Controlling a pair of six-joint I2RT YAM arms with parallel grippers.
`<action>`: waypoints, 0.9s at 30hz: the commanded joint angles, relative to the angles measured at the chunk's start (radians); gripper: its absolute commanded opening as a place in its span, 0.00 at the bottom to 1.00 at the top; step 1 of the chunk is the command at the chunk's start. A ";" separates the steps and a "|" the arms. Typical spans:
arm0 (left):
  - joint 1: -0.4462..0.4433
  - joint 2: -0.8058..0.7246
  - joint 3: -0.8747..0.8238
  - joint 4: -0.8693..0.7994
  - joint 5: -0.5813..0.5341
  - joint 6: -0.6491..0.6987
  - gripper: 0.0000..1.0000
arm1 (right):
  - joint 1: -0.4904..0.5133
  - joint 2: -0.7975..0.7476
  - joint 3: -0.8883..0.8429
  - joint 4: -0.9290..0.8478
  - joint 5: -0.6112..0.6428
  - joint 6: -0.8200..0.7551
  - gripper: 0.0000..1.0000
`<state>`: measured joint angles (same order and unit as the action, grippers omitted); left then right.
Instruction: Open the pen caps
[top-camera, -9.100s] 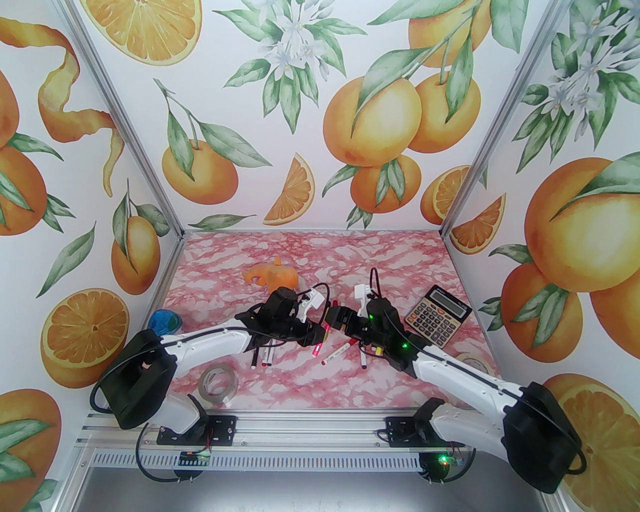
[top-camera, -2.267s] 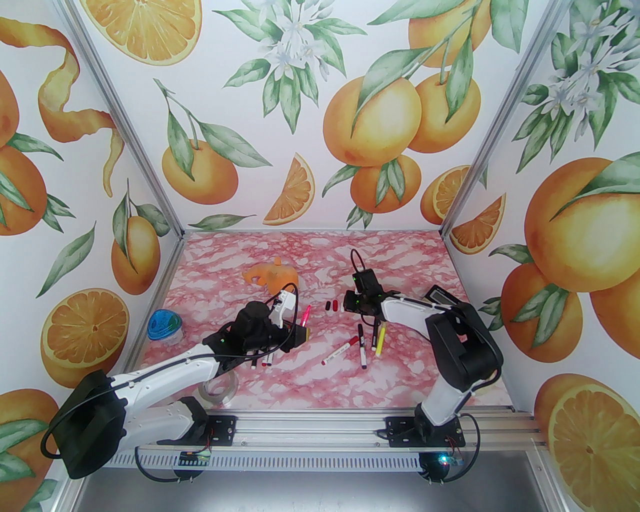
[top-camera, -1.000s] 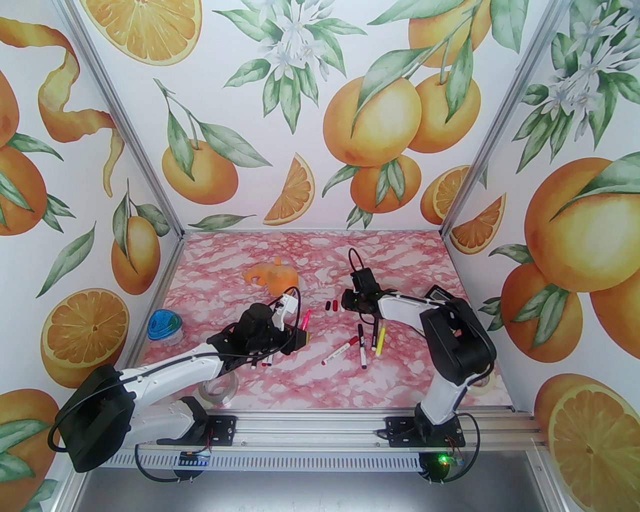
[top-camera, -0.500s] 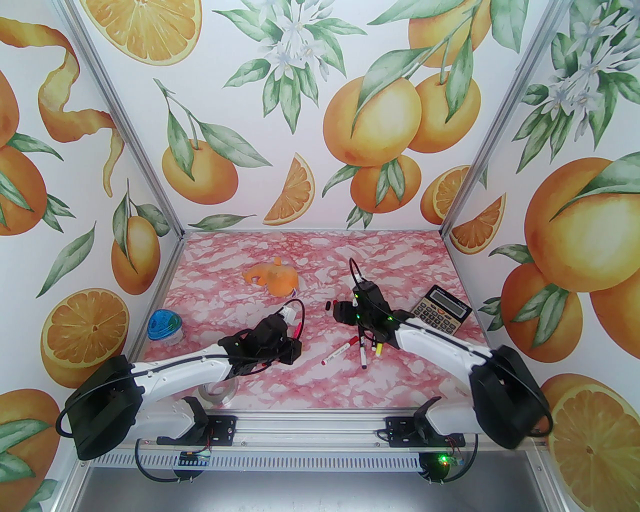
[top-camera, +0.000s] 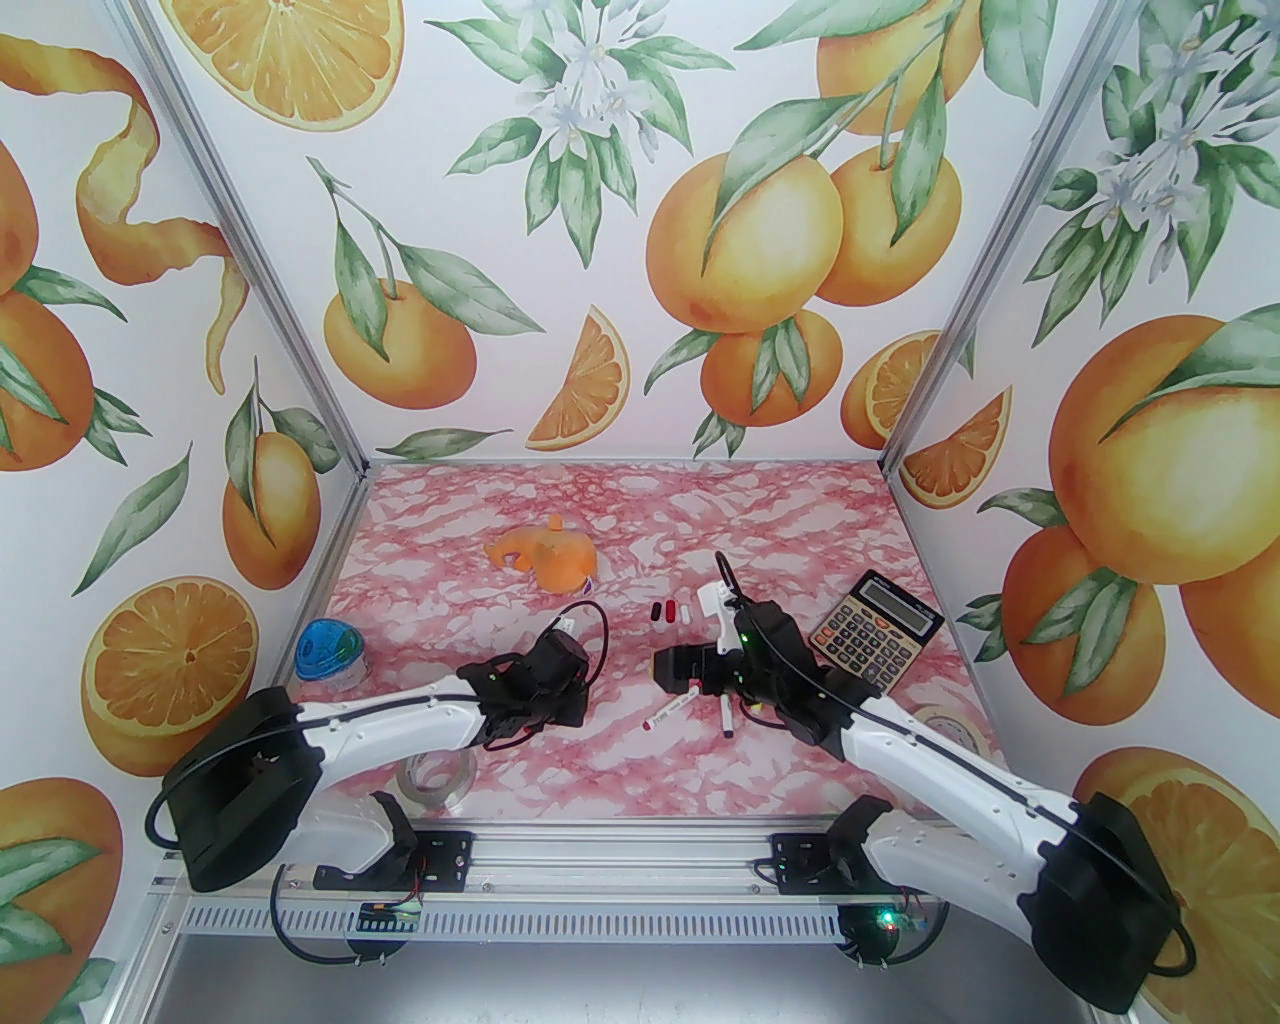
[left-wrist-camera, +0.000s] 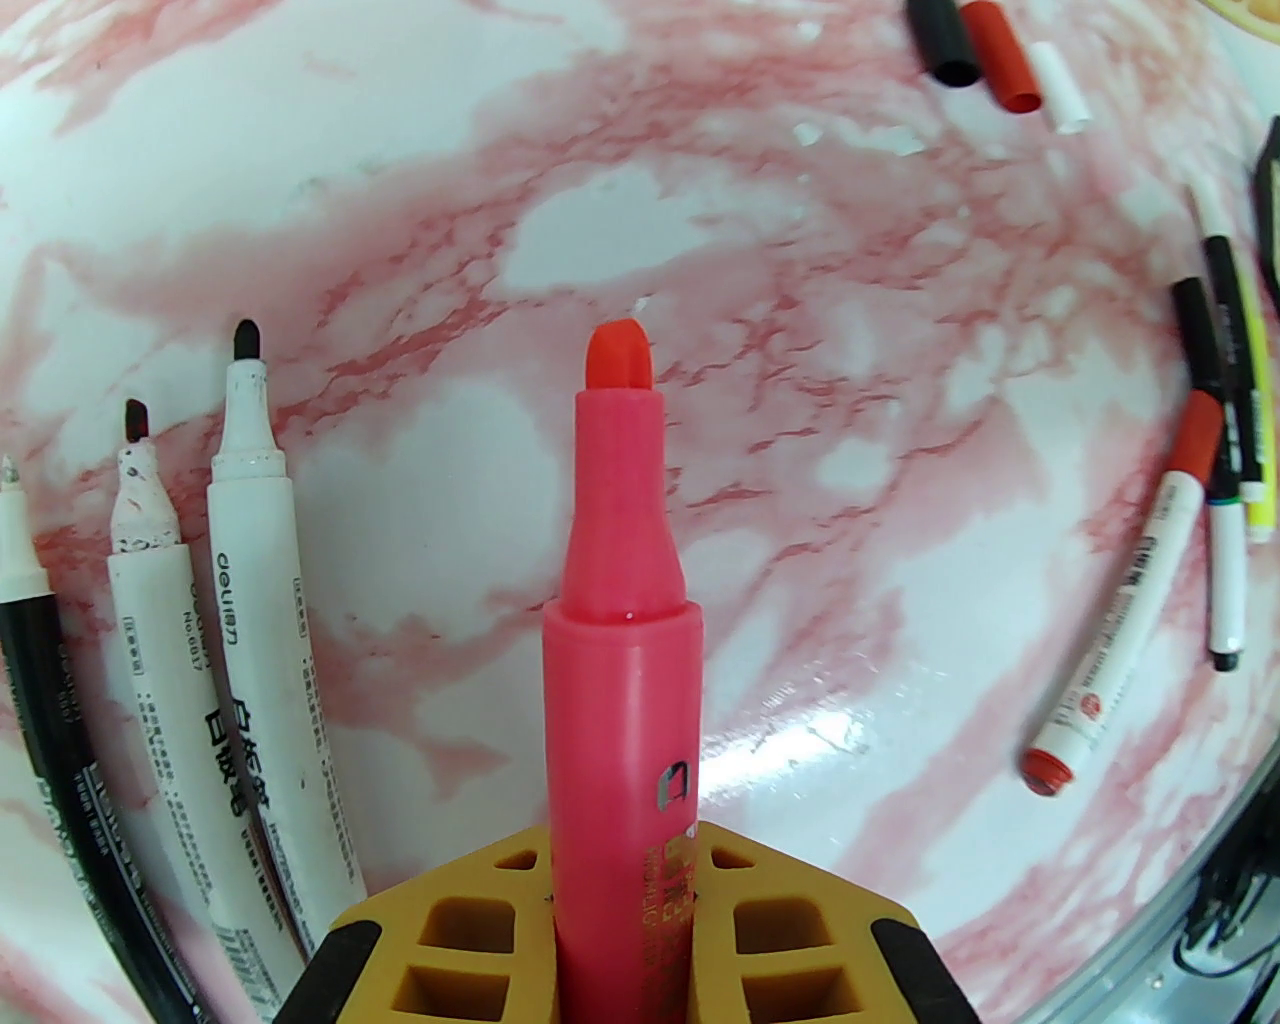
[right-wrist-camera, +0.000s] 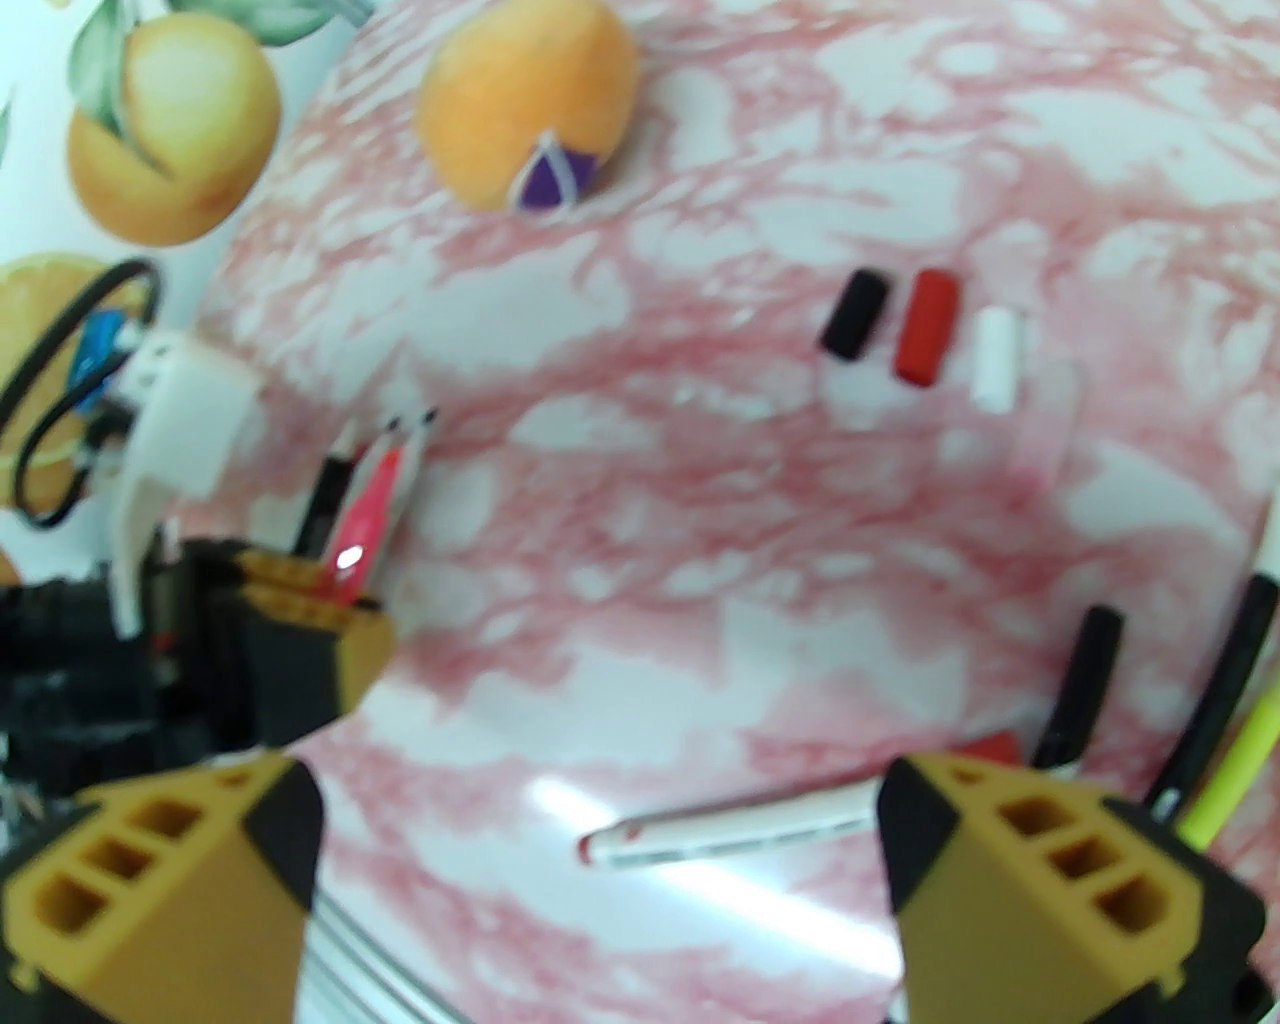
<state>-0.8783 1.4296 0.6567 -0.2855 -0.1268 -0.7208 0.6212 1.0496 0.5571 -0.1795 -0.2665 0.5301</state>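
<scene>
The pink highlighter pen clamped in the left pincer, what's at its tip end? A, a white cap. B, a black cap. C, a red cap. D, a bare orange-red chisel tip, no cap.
D: in the left wrist view the pink highlighter pen sticks out of the shut left pincer with its orange-red chisel tip bare and no cap on it.

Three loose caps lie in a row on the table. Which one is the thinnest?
The white cap, at the row's end beside the red cap; that one and the black cap are thicker.
</scene>
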 joint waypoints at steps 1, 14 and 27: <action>-0.004 0.024 0.038 -0.018 -0.043 -0.025 0.10 | 0.006 -0.015 -0.022 0.031 -0.081 0.011 1.00; -0.007 0.094 0.069 -0.049 -0.105 -0.034 0.13 | 0.007 0.022 -0.005 0.035 -0.070 0.018 1.00; -0.033 0.115 0.070 -0.070 -0.123 -0.056 0.22 | 0.007 0.028 0.001 0.024 -0.056 0.015 1.00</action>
<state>-0.9020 1.5272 0.6991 -0.3367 -0.2386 -0.7601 0.6212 1.0737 0.5365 -0.1692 -0.3222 0.5411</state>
